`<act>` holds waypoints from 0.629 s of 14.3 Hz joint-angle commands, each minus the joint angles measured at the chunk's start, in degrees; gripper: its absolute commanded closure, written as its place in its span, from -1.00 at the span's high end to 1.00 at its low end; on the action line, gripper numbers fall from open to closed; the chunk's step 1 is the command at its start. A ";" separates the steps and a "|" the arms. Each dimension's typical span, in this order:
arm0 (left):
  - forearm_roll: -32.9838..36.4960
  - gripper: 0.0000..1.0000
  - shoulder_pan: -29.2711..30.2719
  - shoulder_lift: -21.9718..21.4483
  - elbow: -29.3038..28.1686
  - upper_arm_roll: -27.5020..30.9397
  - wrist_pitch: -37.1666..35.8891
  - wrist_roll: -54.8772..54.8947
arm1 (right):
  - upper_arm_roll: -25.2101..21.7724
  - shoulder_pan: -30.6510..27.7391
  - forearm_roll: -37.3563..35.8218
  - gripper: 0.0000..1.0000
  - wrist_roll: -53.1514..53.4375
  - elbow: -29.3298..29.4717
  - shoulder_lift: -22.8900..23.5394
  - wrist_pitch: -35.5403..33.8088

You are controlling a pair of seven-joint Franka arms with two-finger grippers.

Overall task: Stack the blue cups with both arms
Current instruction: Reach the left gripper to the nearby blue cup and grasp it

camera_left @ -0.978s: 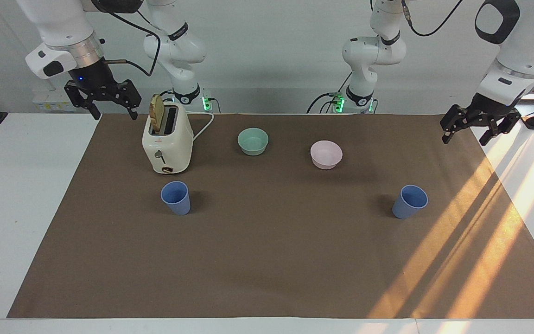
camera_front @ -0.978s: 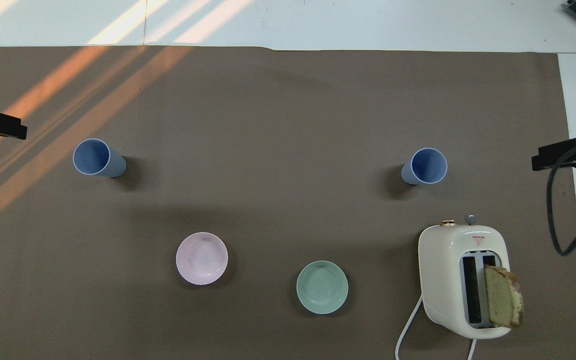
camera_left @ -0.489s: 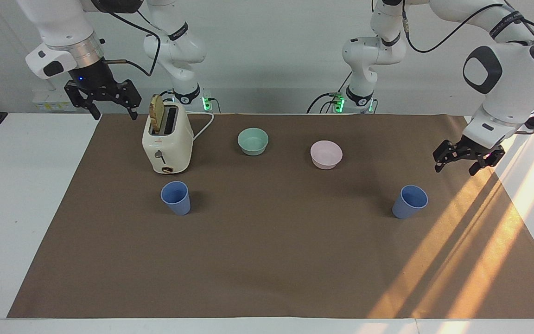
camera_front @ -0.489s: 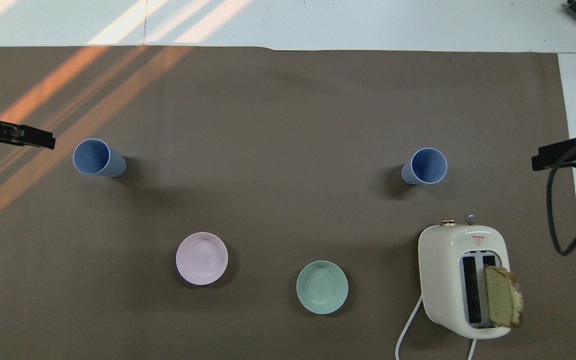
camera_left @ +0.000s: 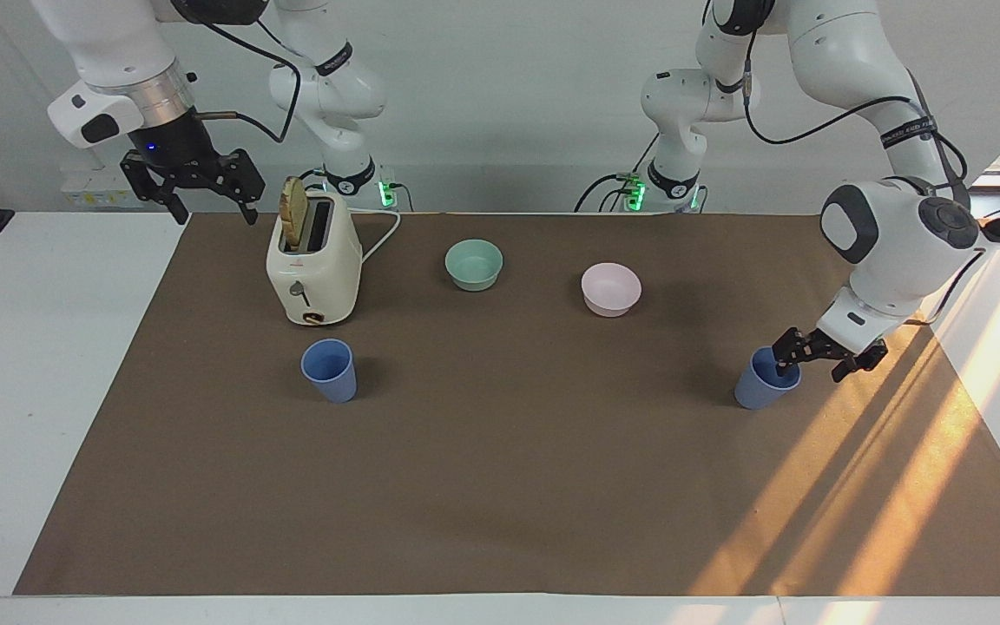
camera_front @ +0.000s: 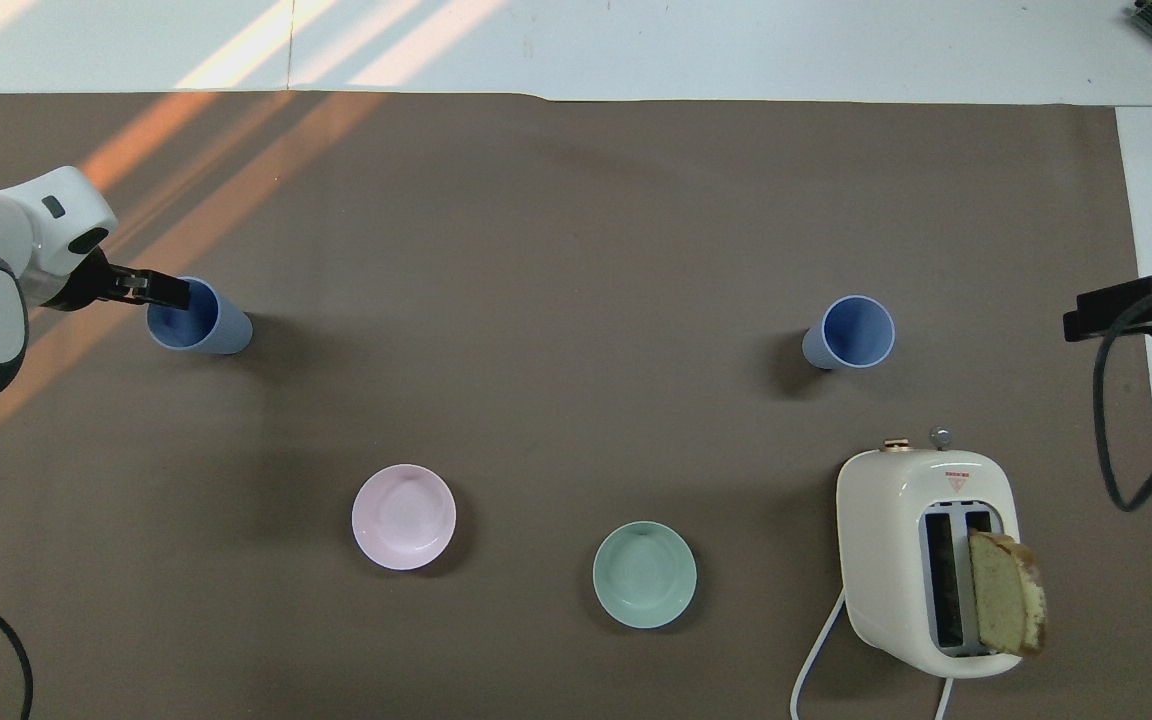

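Two blue cups stand upright on the brown mat. One cup (camera_left: 329, 371) (camera_front: 851, 333) is beside the toaster, farther from the robots than it. The other cup (camera_left: 753, 395) (camera_front: 221, 330) is toward the left arm's end. My left gripper (camera_left: 812, 366) (camera_front: 168, 291) is open and low at this cup's rim, with one finger at the mouth's edge. It holds nothing. My right gripper (camera_left: 190, 187) (camera_front: 1126, 310) is open and empty and waits raised over the mat's edge at the right arm's end.
A cream toaster (camera_left: 313, 260) (camera_front: 926, 560) with a bread slice (camera_left: 293, 211) in a slot stands near the robots. A mint-green bowl (camera_left: 474, 264) (camera_front: 644, 575) and a pale pink bowl (camera_left: 611, 289) (camera_front: 404, 517) sit between the arms' bases.
My left arm has swung down and inward from the table's end to the rim of the nearby blue cup. The right arm and both cups have not moved.
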 commanded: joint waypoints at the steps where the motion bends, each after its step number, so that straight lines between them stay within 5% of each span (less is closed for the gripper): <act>1: -1.43 0.36 -0.32 0.20 -3.80 0.02 6.15 0.90 | 0.22 -0.14 -1.18 1.00 1.10 -0.62 -0.38 0.35; 3: -1.43 -0.79 -0.23 -0.15 -4.51 0.02 5.47 1.07 | 0.22 -0.06 -1.18 1.00 1.10 -0.62 -0.38 0.35; 4: -1.43 -0.97 -0.23 -0.24 -4.52 0.02 4.33 1.08 | 0.22 -0.14 -1.18 1.00 1.10 -0.62 -0.38 0.43; 9: -1.34 -1.00 -0.40 -1.73 -2.76 -0.42 0.46 0.73 | 0.04 -0.06 -1.18 1.00 0.93 -0.53 -0.38 0.17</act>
